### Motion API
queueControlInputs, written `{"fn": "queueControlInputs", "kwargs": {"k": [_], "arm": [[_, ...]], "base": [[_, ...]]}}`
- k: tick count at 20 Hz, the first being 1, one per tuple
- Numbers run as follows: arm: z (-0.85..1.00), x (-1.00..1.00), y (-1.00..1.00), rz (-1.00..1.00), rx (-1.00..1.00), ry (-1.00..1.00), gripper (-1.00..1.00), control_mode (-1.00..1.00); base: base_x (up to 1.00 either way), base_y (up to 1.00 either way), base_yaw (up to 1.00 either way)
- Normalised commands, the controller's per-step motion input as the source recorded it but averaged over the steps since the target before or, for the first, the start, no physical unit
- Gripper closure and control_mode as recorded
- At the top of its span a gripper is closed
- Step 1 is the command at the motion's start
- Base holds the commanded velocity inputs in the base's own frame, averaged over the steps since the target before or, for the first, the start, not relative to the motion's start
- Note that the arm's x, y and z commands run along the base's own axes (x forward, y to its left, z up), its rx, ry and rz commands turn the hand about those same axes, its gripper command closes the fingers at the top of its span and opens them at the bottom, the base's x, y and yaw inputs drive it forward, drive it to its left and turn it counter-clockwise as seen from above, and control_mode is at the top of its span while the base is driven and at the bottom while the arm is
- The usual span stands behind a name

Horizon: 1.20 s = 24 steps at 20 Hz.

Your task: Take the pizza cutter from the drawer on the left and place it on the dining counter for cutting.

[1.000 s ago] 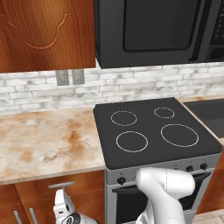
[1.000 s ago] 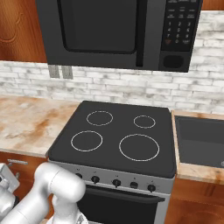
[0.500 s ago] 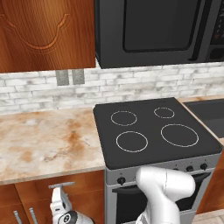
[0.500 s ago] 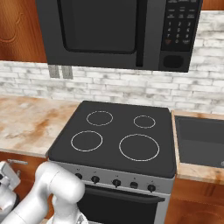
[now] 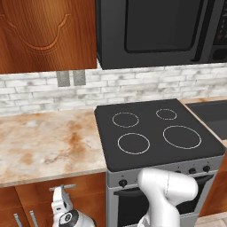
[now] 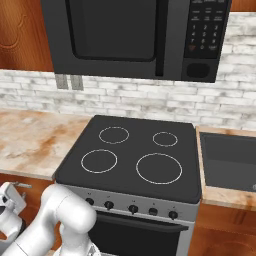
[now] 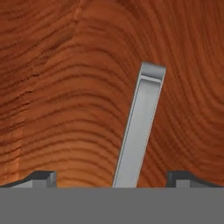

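The drawer point(image 5: 40, 197) is closed under the marble worktop, left of the stove; its reddish-brown front point(image 7: 65, 87) is close ahead in the hand view. Its silver bar handle point(image 7: 140, 127) runs slanted between my two fingertips point(image 7: 41, 177). My gripper point(image 7: 111, 179) is open, with a fingertip on each side of the bar and not closed on it. From the base views the gripper point(image 5: 61, 199) point(image 6: 12, 195) sits low, right at the handle point(image 5: 62, 187). The pizza cutter is hidden and the dining counter is out of view.
The black cooktop point(image 5: 155, 133) with its oven front and knobs point(image 6: 132, 209) stands to the right of the drawer. A marble worktop point(image 5: 44, 146) overhangs the drawer. A microwave point(image 6: 135, 35) hangs above and a dark sink point(image 6: 230, 162) lies far right.
The hand has crept a little closer to the drawer front and its handle. The drawer has not moved.
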Motion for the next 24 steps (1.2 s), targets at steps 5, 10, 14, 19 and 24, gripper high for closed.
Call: {"fn": "queueControlInputs", "kwargs": {"k": [5, 10, 14, 19, 24], "arm": [[-0.05, 0.19, 0.0, 0.0, 0.0, 0.0, -1.0, -1.0], [-0.07, 0.21, 0.0, 0.0, 0.0, 0.0, -1.0, -1.0], [-0.12, 0.24, 0.0, 0.0, 0.0, -0.01, -1.0, -1.0], [-0.05, 0.19, 0.0, 0.0, 0.0, 0.0, -1.0, -1.0], [0.0, 0.0, 0.0, 0.0, 0.0, 0.0, -1.0, -1.0]], "base": [[0.0, 0.0, 0.0], [0.0, 0.0, 0.0], [0.0, 0.0, 0.0], [0.0, 0.0, 0.0], [0.0, 0.0, 0.0]]}}
